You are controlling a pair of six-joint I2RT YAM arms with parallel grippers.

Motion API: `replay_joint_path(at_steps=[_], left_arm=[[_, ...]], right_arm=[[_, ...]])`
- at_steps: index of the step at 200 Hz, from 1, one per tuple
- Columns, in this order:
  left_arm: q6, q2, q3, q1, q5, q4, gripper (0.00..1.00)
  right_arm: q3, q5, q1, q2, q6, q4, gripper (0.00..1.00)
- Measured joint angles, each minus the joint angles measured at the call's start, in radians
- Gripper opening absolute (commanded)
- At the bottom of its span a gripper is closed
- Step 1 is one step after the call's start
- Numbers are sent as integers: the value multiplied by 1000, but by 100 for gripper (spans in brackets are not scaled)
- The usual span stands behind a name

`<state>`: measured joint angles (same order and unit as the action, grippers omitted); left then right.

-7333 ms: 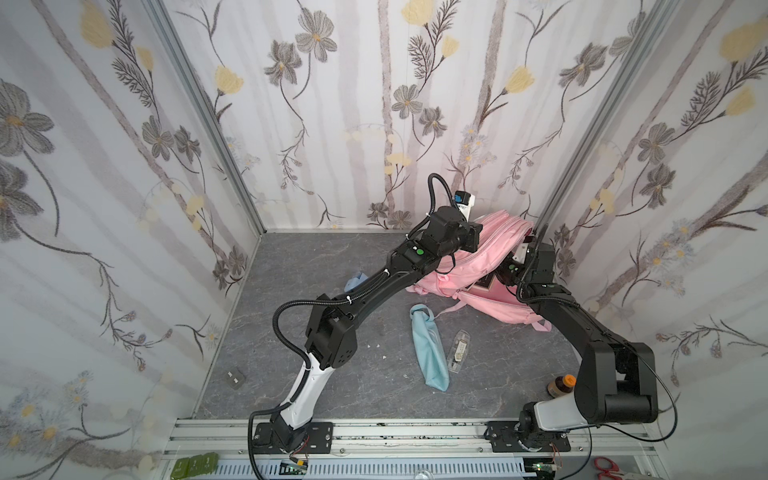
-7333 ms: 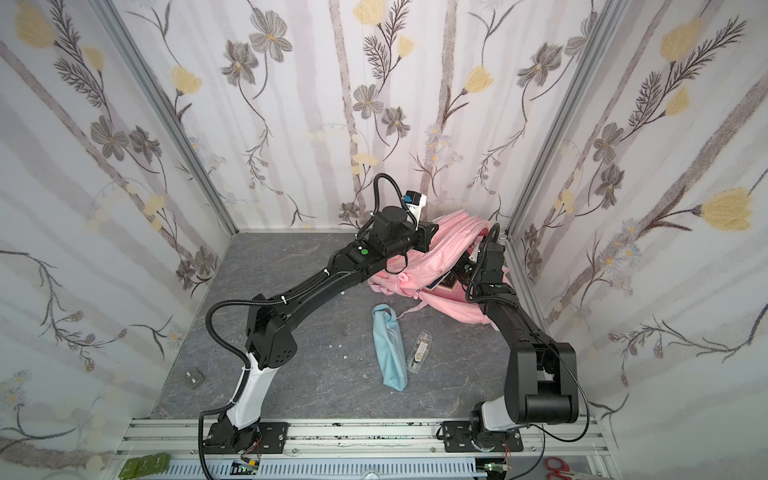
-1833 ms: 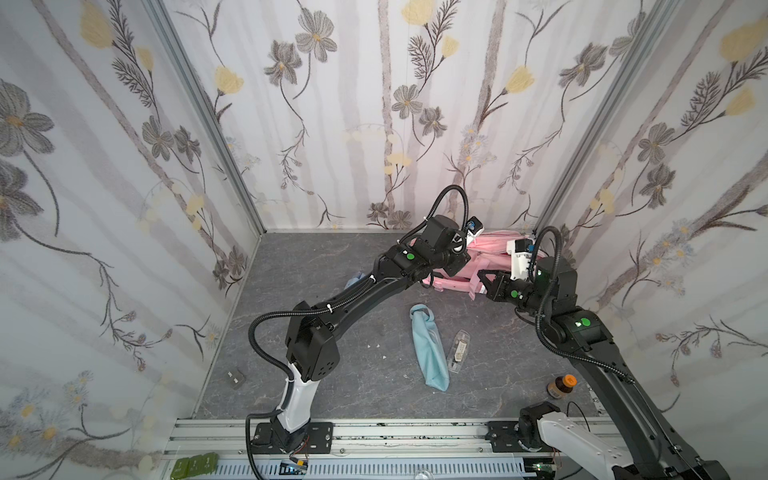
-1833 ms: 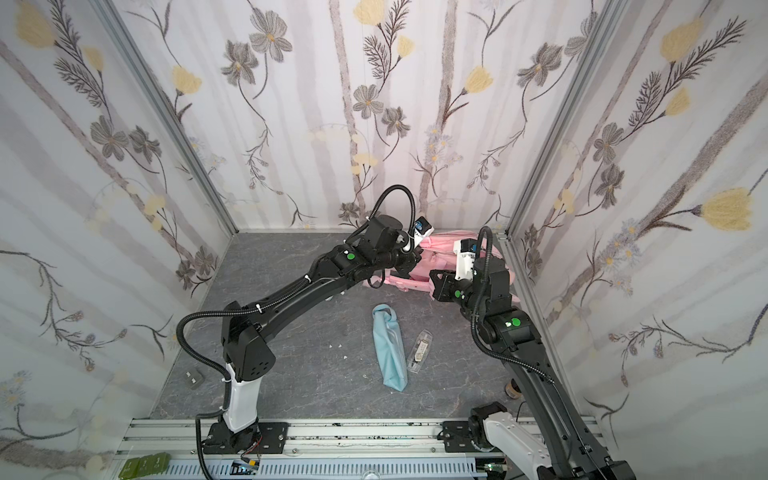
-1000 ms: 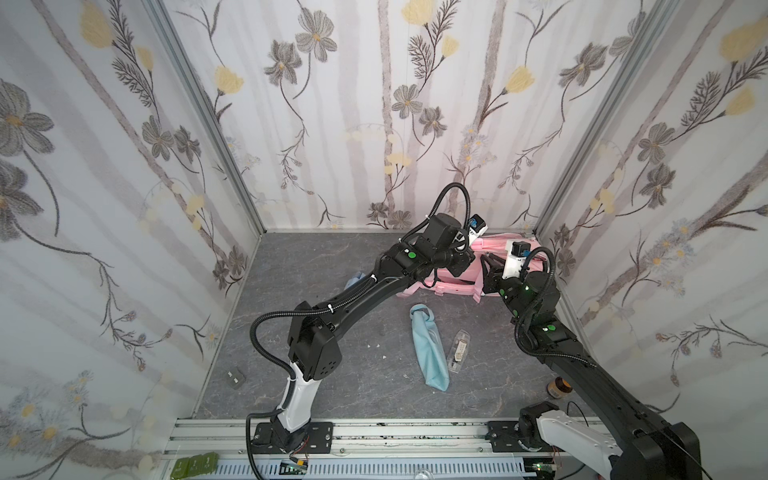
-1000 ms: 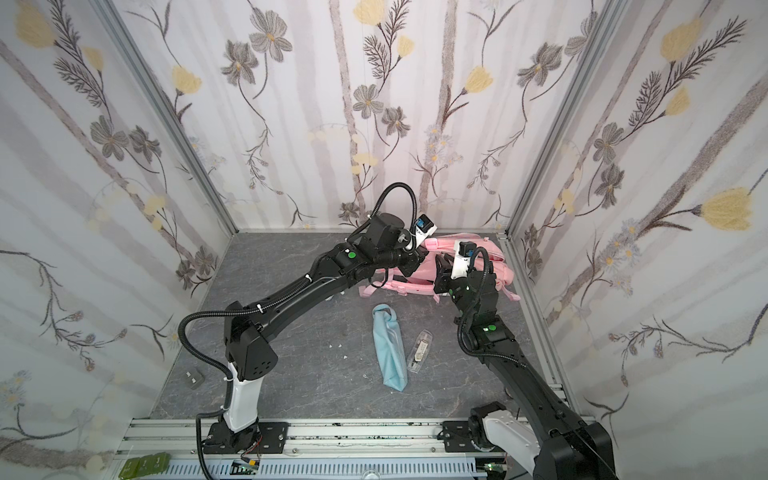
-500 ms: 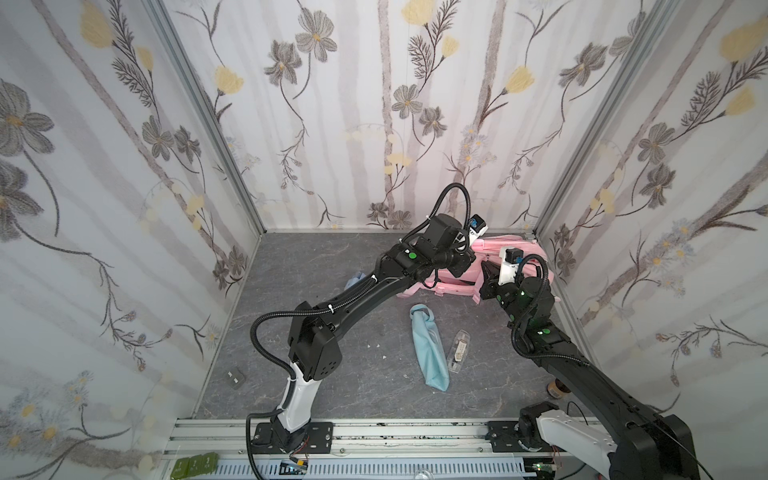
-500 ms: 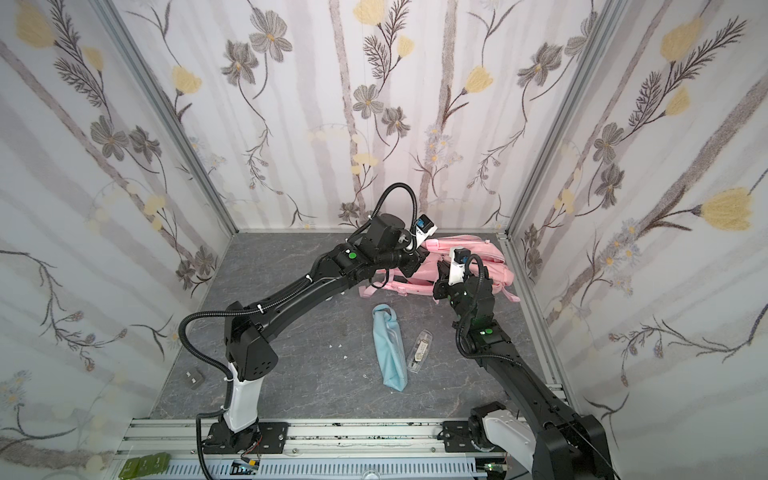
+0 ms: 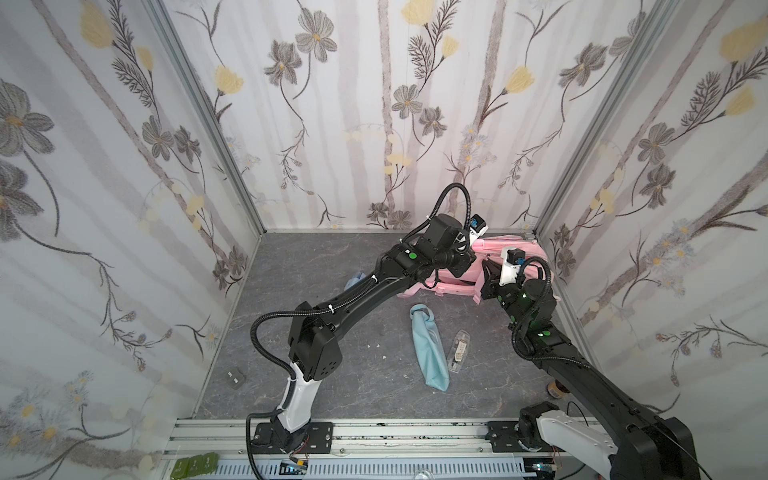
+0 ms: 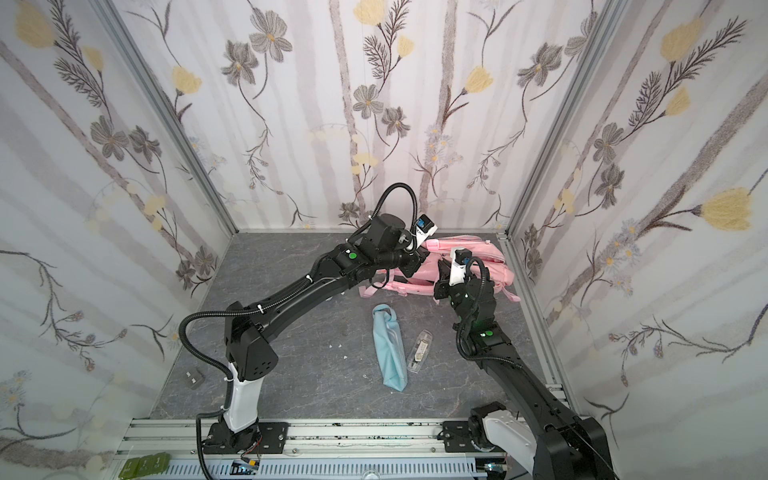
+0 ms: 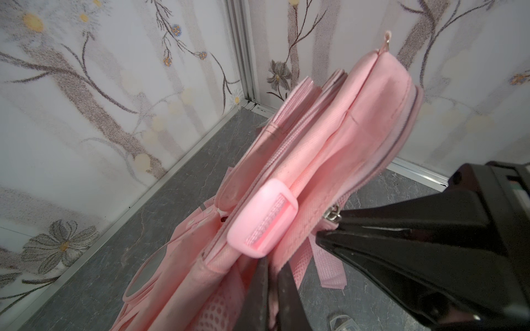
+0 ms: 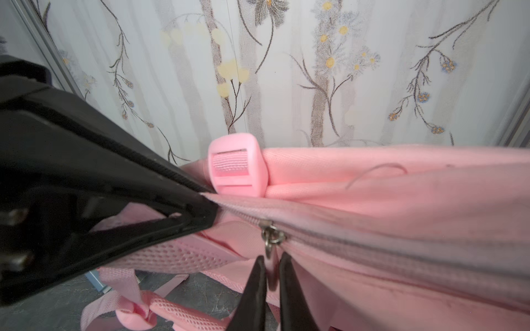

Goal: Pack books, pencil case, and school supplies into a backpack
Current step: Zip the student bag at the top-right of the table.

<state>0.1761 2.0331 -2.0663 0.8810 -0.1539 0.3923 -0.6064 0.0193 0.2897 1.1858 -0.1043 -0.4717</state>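
Position of the backpack [image 9: 492, 245]: far right corner of the grey floor [image 9: 316, 266], close against both walls, visible as a pink mass in both top views, partly covered by the two arms. State of the left gripper [image 11: 269, 266]: fingers pressed together and clamped on the backpack's fabric edge, directly below a pink strap buckle [image 11: 262, 219]. Cross-checked in the right wrist view: left gripper tip pinching the end of the zipper seam, touching the fabric just beside that buckle. State of the right gripper [image 12: 269, 268]: fingers drawn almost together and clamped on the tab of the metal zipper pull [image 12: 271, 240], tab hanging between them. Zipper teeth beyond the pull: parted as far as visible. Relation of the two tips: near each other on the same seam, not touching. Position of the pencil case [image 9: 428, 347]: flat on open floor, nearer the backpack than the base rail [image 9: 374, 432], well apart from both grippers, loop end toward the backpack. Position of the clear case [image 9: 457, 352]: just beside the pencil case on the robot's right, roughly parallel to it. Position of the pale-blue item [image 9: 355, 282]: on the floor beside the left arm [image 9: 353, 297], mostly hidden by it; shape not discernible.
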Motion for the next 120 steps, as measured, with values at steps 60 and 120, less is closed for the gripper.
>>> replay_joint_path(at_steps=[60,120], left_arm=[[-8,1,0,0,0,-6,0],[21,-15,32,-6,21,-31,0]], right_arm=[[-9,0,-2,-11,-18,14,0],[-8,73,-64,-99,-51,159,0]])
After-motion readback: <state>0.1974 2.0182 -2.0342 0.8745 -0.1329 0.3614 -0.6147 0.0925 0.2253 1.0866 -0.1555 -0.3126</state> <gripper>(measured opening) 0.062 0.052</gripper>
